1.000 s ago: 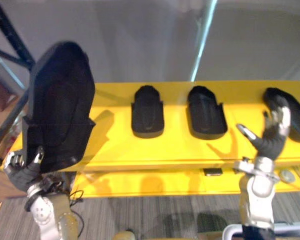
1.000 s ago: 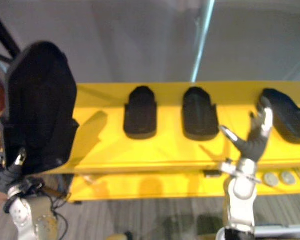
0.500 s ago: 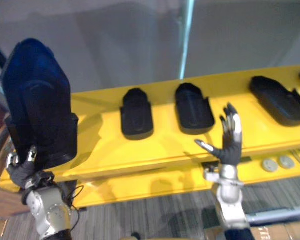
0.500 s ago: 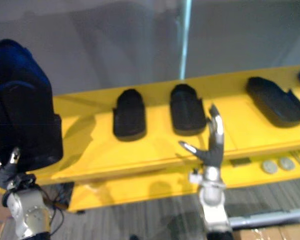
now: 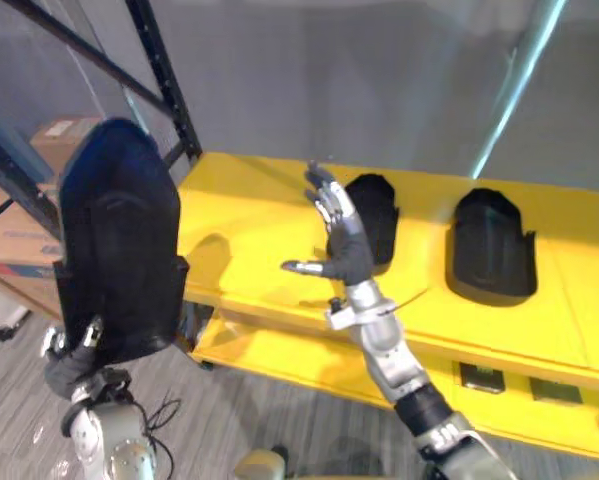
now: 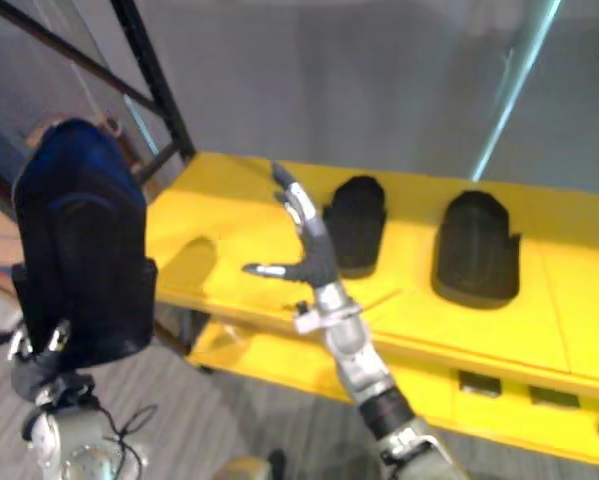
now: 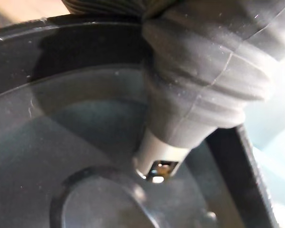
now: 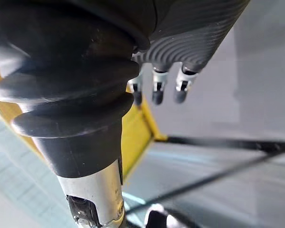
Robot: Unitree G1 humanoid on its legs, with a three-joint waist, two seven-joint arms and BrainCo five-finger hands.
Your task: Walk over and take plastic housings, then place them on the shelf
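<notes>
My left hand is at the lower left, shut on the bottom edge of a large black plastic housing that it holds upright. In the left wrist view my thumb presses on the housing's dark inner face. My right hand is raised, open and holding nothing, with straight fingers, in front of the yellow table. Two more black housings lie on the table, one just behind my right hand and one further right.
A black metal rack frame stands at the upper left, beside the table's left end. A cardboard box sits behind it on a larger one. The table has a lower yellow tier with small parts at the right. Grey carpet lies below.
The camera has swung left, bringing the rack frame into view. My right hand has moved left along the table, from near the right housings to in front of the left one. My left hand keeps its housing.
</notes>
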